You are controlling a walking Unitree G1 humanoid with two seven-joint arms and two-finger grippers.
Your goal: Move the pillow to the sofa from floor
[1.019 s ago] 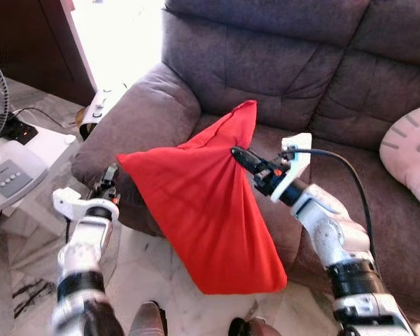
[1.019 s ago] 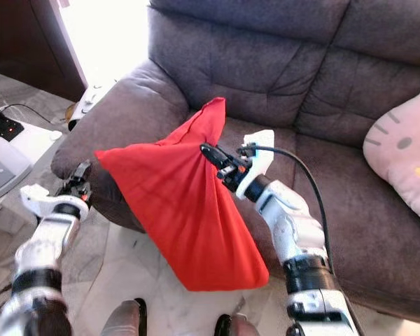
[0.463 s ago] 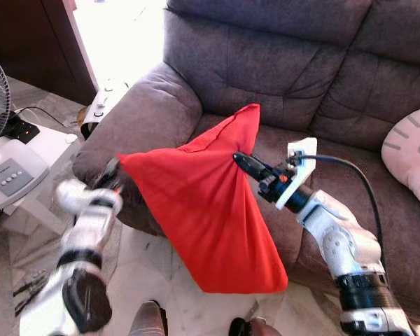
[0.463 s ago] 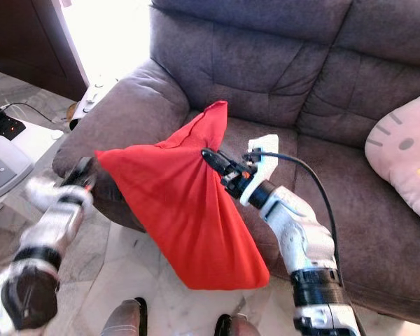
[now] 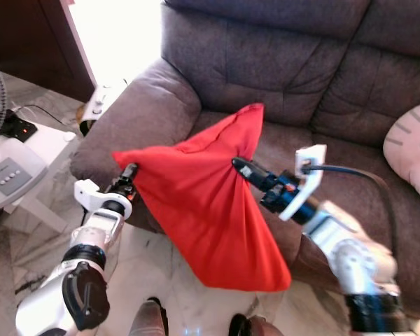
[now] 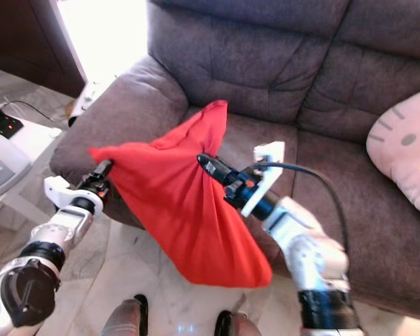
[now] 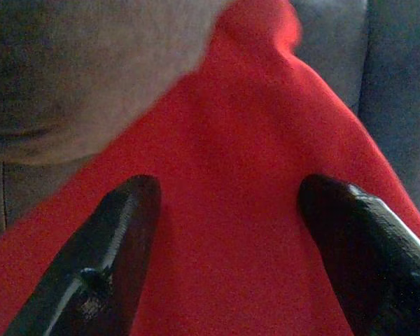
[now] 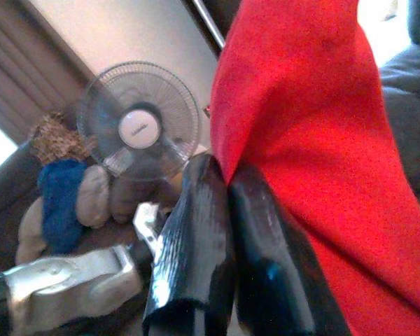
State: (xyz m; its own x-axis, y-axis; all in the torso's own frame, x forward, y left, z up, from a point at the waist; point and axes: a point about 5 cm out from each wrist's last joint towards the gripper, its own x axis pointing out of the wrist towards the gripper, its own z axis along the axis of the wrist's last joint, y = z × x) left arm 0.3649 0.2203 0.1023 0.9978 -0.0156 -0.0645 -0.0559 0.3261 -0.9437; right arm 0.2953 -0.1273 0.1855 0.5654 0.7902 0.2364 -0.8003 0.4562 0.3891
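The red pillow (image 5: 203, 203) hangs in the air in front of the brown sofa (image 5: 280, 70), held by the right gripper alone. Its upper corner points up over the front of the seat cushion, and its lower corner dangles over the marble floor (image 5: 147, 273) just ahead of the sofa's front edge. The fabric is pulled taut into folds that run toward the right gripper (image 5: 239, 166), which pinches the cloth near the pillow's right edge; in the right wrist view its two black fingers (image 8: 196, 238) are pressed together with the red fabric caught between them. The left gripper (image 5: 128, 173) is at the pillow's left corner, beside the sofa's armrest (image 5: 136, 112). In the left wrist view its fingers (image 7: 119, 238) stand apart with the red cloth lying between and beyond them, not clamped.

On the sofa's far right rests a pale pink cushion with a cat face (image 5: 413, 150). To the left of the sofa, on a small white table, stands a white fan (image 5: 3, 147) on its base, with a black cable beside it.
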